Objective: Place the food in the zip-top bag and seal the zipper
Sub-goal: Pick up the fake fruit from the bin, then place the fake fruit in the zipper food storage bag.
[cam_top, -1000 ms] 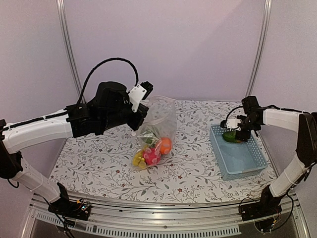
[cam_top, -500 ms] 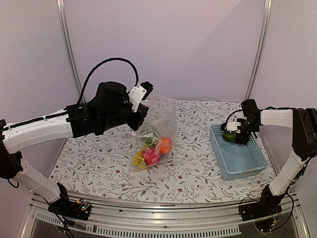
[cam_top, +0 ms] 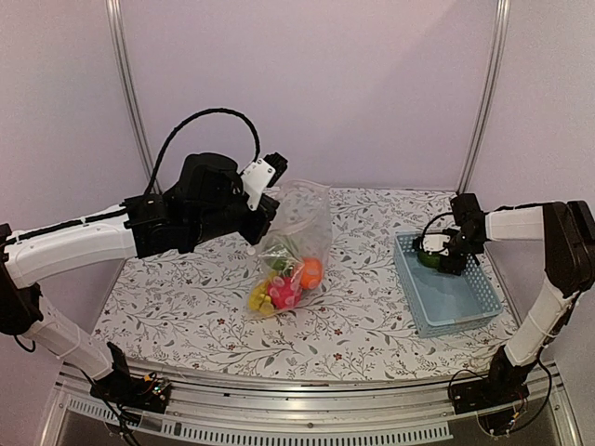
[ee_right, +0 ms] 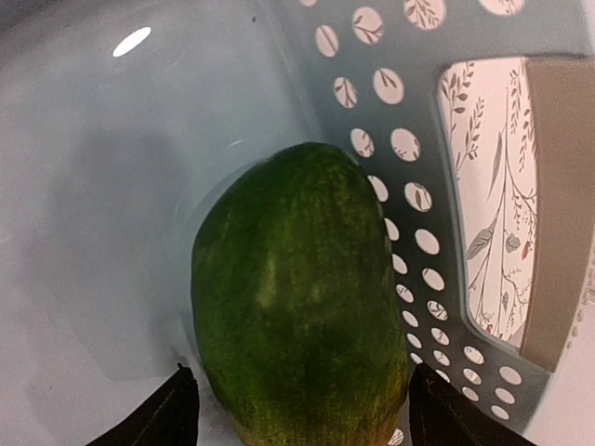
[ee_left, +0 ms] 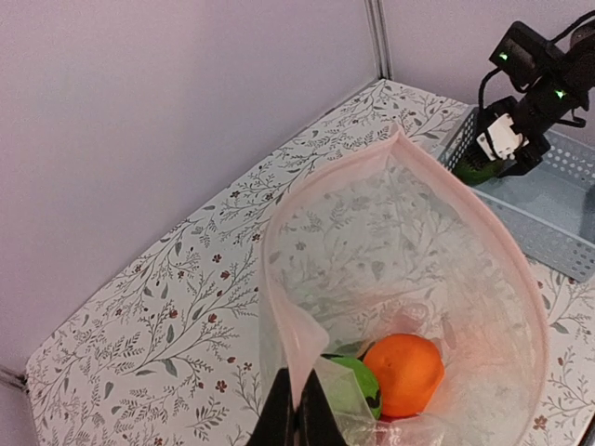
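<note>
My left gripper is shut on the pale zipper strip of the clear zip-top bag and holds its mouth up and open. Inside lie an orange, a striped green ball, yellow bananas and red pieces. My right gripper is open inside the light blue basket, its fingers either side of a green mango that lies in the basket's far left corner.
The flowered tablecloth covers the table. The basket's perforated wall stands close behind the mango. Metal frame posts rise at the back corners.
My right gripper has lowered into the basket and come down around the mango. The left arm and the bag have not moved.
</note>
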